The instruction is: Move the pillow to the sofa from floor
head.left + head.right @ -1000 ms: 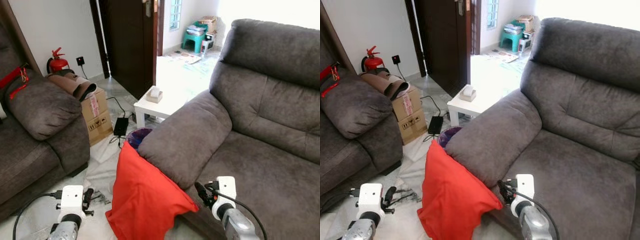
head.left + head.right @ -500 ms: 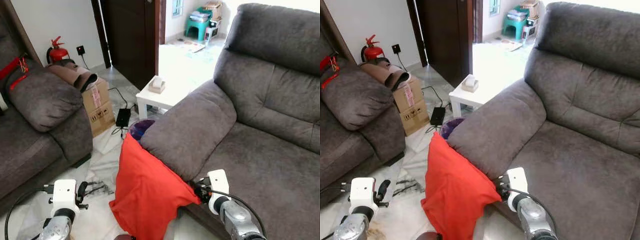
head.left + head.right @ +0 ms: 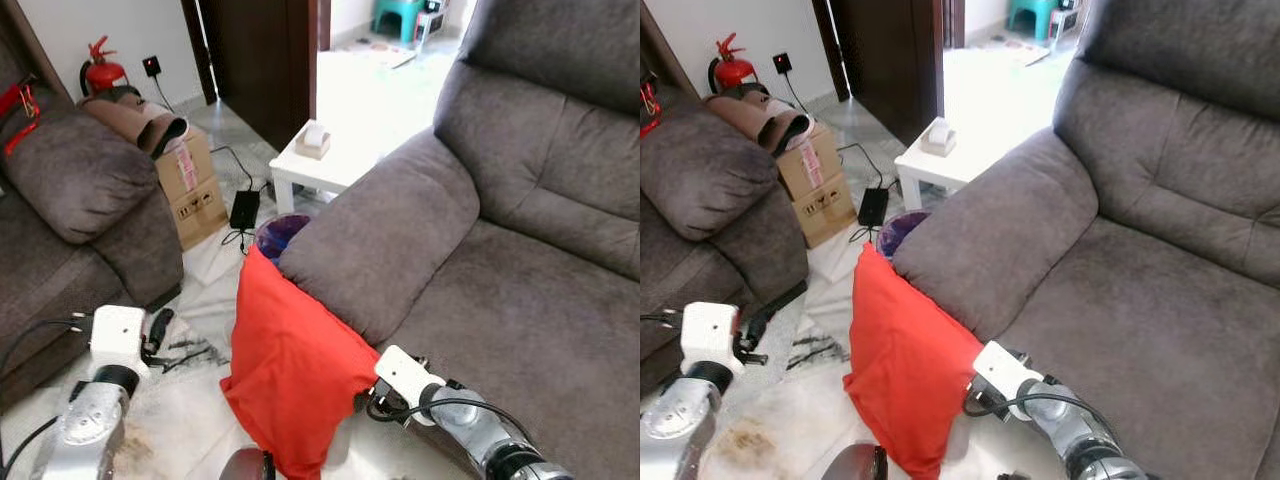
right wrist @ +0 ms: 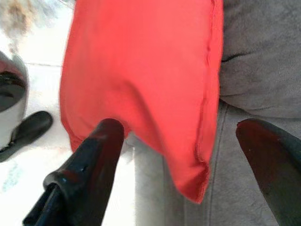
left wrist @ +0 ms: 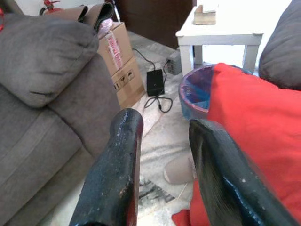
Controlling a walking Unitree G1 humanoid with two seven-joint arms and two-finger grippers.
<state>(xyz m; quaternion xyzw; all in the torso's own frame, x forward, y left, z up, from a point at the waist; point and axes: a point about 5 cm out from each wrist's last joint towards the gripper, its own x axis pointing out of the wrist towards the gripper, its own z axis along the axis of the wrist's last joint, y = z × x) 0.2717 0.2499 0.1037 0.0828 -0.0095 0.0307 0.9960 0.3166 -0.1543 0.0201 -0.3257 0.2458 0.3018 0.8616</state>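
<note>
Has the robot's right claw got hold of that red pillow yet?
Apart. The right wrist view shows the right gripper wide open, its fingers spread either side of the red pillow's lower corner, with pale floor visible between them and the fabric.

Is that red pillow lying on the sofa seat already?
No, the red pillow stands on the floor, leaning against the sofa armrest, not on the seat.

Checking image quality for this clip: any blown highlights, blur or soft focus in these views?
Left eye view: the tiled floor past the doorway is blown out white. Left wrist view: the white table is overexposed, and the left tool is soft. Right wrist view: the right tool's fingers are blurred.
</note>
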